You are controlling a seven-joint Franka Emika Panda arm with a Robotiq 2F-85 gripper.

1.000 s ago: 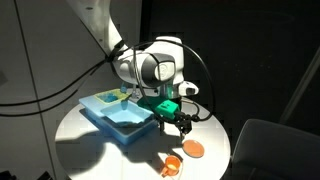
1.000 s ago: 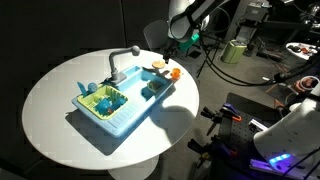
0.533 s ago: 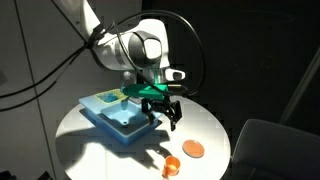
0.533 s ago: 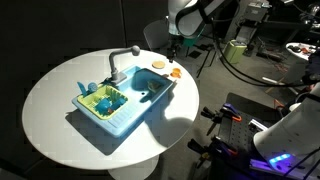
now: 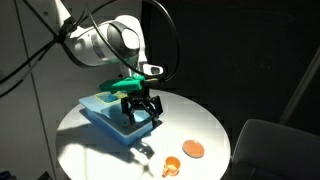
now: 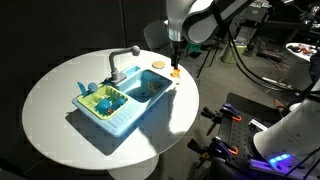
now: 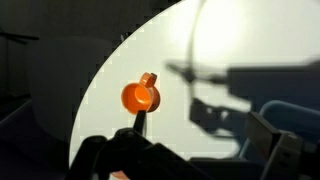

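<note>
Out on the white table (image 6: pixel 60 130), just off the corner of the blue toy sink (image 6: pixel 120 122), sits the little orange cup (image 7: pixel 140 97). The wrist view has it almost dead centre, and it seems to be mouth-up with a stubby handle (image 7: pixel 150 78) poking off one side. I'd guess it's thin hard plastic: very light, stiff, smooth and a bit slippery. It's not fragile, but it would skid or tip over from any sideways nudge. If I were grabbing it, I'd pinch the wall with one finger inside and one outside, or squeeze straight across the body. That handle looks too small to be worth going for.

The gripper (image 5: pixel 141 110) hangs in the air above the table just off the near end of the sink, clear of the cup and touching nothing. Its fingers look spread with nothing between them, though the bottom of the wrist view is too dark to confirm it.

Around that, a flat orange plate (image 5: pixel 192 149) lies near the cup but apart from it. A grey faucet (image 6: pixel 122 58) stands at the back of the sink, and a green rack (image 6: pixel 103 100) sits in the sink's far compartment.

Compared with a second ago, the arm has swung away from the plate side and back towards the sink, and it sits a bit higher now. The cup, plate and sink haven't budged.
</note>
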